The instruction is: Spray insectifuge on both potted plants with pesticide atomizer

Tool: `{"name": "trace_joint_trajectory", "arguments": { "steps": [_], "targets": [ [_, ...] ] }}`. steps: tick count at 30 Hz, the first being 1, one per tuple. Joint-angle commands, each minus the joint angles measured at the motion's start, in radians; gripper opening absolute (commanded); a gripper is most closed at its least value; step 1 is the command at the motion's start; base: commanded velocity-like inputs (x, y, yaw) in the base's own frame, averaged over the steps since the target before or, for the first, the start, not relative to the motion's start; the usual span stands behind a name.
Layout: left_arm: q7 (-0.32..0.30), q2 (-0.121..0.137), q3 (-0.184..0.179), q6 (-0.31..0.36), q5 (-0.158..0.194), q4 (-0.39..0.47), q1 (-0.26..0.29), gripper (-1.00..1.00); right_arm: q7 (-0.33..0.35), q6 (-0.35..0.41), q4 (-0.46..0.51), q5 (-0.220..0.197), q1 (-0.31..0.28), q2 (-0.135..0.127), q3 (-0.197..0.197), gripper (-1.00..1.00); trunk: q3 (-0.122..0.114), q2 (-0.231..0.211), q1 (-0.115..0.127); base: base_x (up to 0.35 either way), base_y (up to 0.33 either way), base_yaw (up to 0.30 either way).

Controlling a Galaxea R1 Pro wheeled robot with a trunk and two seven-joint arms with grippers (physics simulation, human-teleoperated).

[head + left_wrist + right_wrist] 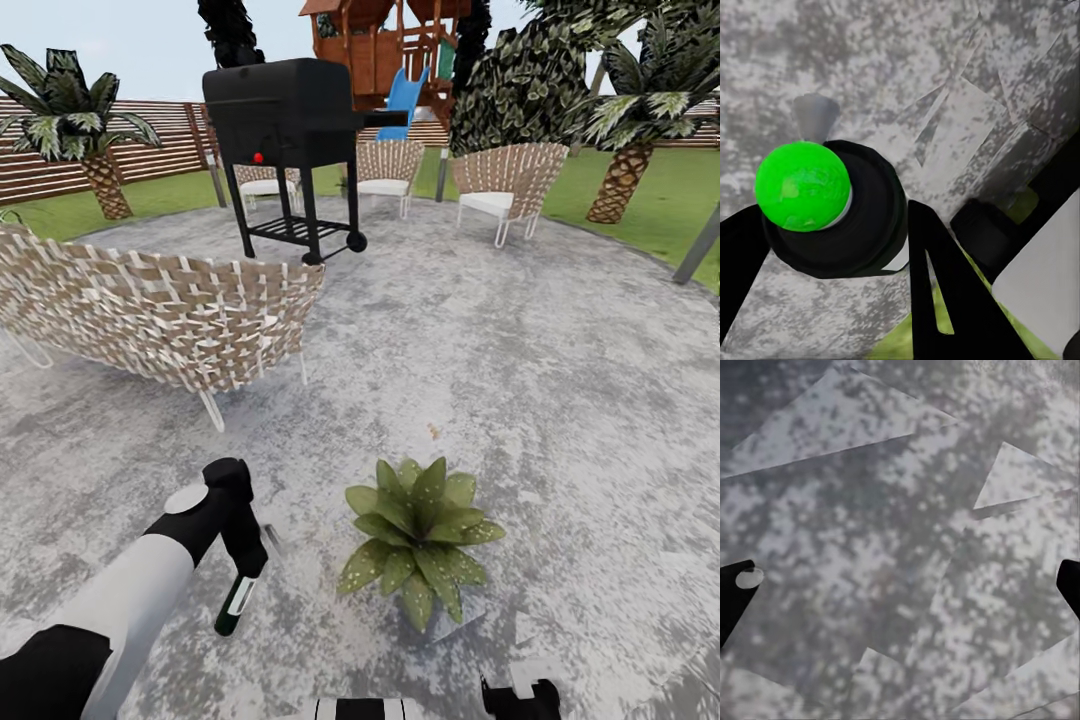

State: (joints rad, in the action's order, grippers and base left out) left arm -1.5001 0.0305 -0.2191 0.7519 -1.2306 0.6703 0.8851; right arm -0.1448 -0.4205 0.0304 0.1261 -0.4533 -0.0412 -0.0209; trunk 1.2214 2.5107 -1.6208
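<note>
- The left gripper [243,572] is clamped round the atomizer [236,603], which hangs below it over the patio [520,340], just left of the plant [420,540].
- From the left wrist, the atomizer [832,210] sits between the two black fingers [937,285], with a bright green ball on it and the grey stone behind.
- The plant is a low rosette of speckled green leaves, sitting on the stone near the robot; its pot is mostly hidden under the leaves.
- The right gripper [900,585] stands wide apart with nothing in it, its two dark tips at the edges of the right wrist view and mottled stone between them.
- Further back, a woven sofa [160,320] stands at the left, a black grill [290,130] behind it, and three woven chairs [505,185] beyond.
- Palms [85,125], a slatted fence [160,150] and a wooden play set [385,50] ring the lawn [650,200].
</note>
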Motion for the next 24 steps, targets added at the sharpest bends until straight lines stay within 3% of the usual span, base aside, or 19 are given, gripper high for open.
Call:
{"name": "trace_joint_trajectory", "arguments": {
  "steps": [1,8,16,21,24],
  "targets": [
    [-0.008,0.001,-0.004,0.011,-0.005,0.002,0.0,-1.0,-0.009,-0.001,-0.001,0.011,-0.001,-0.002,-0.002,1.0,0.0,0.0,0.0,0.279,0.225,-0.189],
    [-0.008,-0.007,-0.005,0.009,-0.002,0.003,0.001,-1.0,-0.009,-0.001,-0.001,0.011,-0.001,-0.005,-0.001,1.0,-0.006,0.0,0.0,0.168,0.105,-0.24],
    [-0.01,-0.055,-0.055,0.006,-0.004,0.003,0.008,-1.0,-0.009,-0.001,-0.001,0.011,-0.001,-0.006,-0.001,1.0,-0.013,0.0,0.0,0.007,0.003,-0.254],
    [-0.047,-0.064,-0.064,0.005,-0.002,-0.01,0.057,-1.0,-0.009,-0.001,-0.001,0.01,-0.001,-0.006,-0.001,1.0,-0.018,0.0,0.0,0.0,0.0,-0.254],
    [-0.071,-0.054,-0.066,0.005,-0.002,-0.009,0.09,-1.0,-0.009,-0.001,-0.001,0.01,-0.001,-0.006,-0.001,1.0,-0.02,0.0,0.0,0.0,0.0,-0.254]
  ]
}}
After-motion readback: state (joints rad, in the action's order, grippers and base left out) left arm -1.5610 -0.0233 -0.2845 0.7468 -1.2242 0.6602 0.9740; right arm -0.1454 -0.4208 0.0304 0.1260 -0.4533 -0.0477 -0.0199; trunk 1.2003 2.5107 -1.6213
